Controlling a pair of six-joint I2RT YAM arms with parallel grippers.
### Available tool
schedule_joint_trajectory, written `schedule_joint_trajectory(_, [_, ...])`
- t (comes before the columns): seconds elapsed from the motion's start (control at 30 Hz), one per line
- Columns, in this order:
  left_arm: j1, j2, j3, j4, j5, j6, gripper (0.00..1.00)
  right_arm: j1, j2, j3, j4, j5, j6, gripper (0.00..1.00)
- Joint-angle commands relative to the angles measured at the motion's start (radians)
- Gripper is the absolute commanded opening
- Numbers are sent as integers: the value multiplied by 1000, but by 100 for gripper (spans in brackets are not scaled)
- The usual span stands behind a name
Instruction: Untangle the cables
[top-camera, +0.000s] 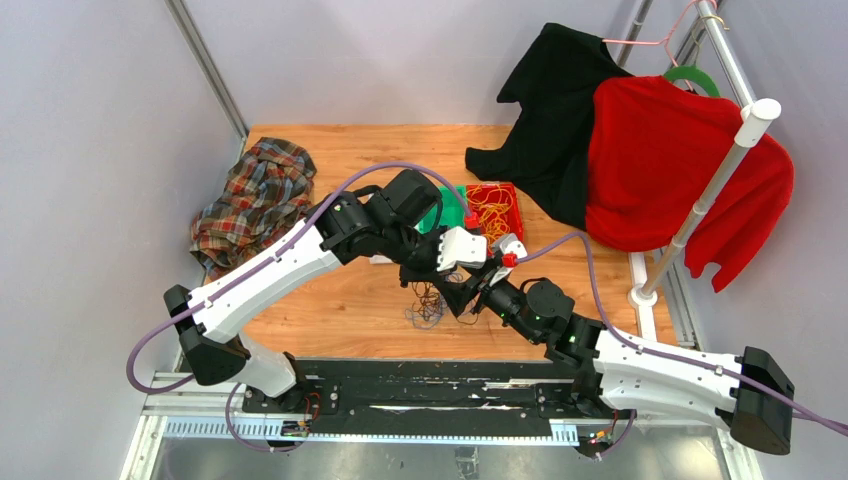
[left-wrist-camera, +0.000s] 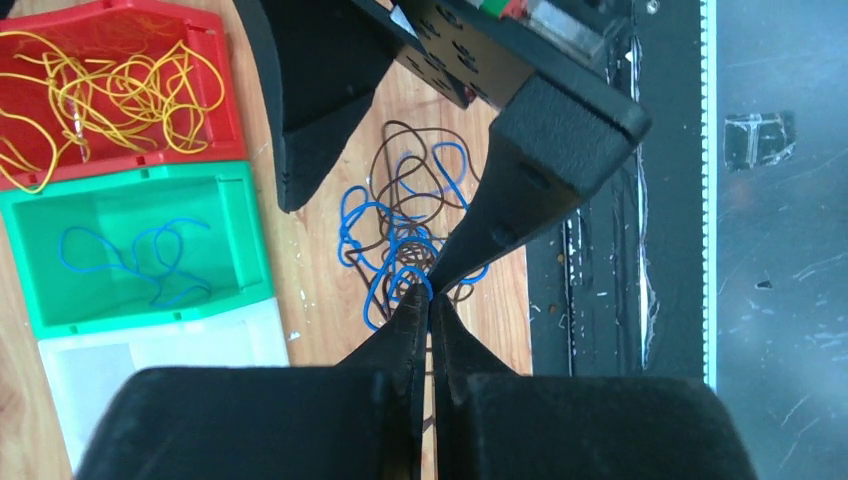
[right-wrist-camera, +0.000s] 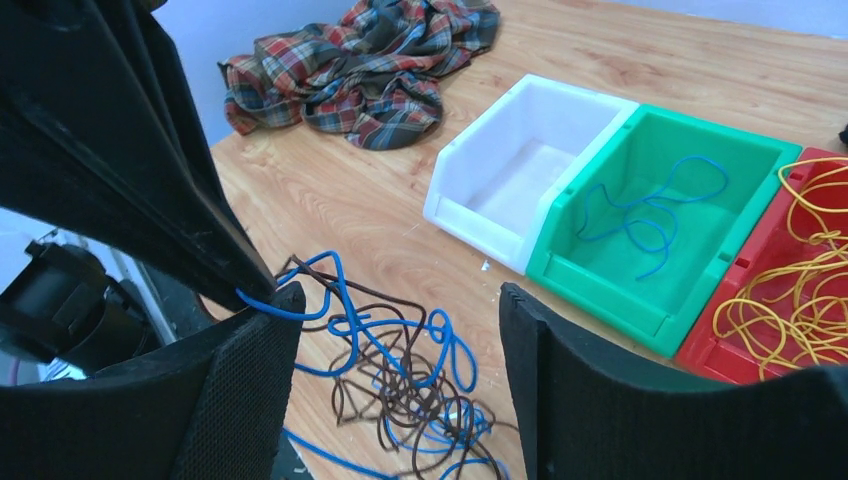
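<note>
Left hand (left-wrist-camera: 428, 300) pinched shut, seemingly on a blue strand of the cables (right-wrist-camera: 400, 400); right hand (right-wrist-camera: 400, 295) gaping wide over them, holding nothing.

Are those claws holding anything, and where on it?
The left gripper pinches a blue strand of the cables at the tangle's edge; the right gripper is open, holding nothing.

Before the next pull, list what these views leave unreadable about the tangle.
- Left wrist view: the left gripper covers its own pinch point on the tangle; a right gripper finger hides part of it.
- Right wrist view: fingers and the bottom edge cut off its near part.
- Top view: both grippers overlie it; strands too thin to trace.
</note>
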Motion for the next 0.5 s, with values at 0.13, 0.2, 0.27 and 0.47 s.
schedule_joint_trajectory(0.13, [3,-40,36,-2,116,-112,1,1,148,2,222,231,10,69])
schedule_joint_trajectory(0.2, [2,-47,60,-2,134,-117,1,1,188,-10,240,234,10,68])
schedule_joint_trajectory(0.27, [2,-52,99,-2,137,-116,1,1,220,-33,251,240,29,67])
schedule_joint_trajectory(0.47, [7,-60,250,-2,102,-102,1,1,245,-159,266,271,104,61])
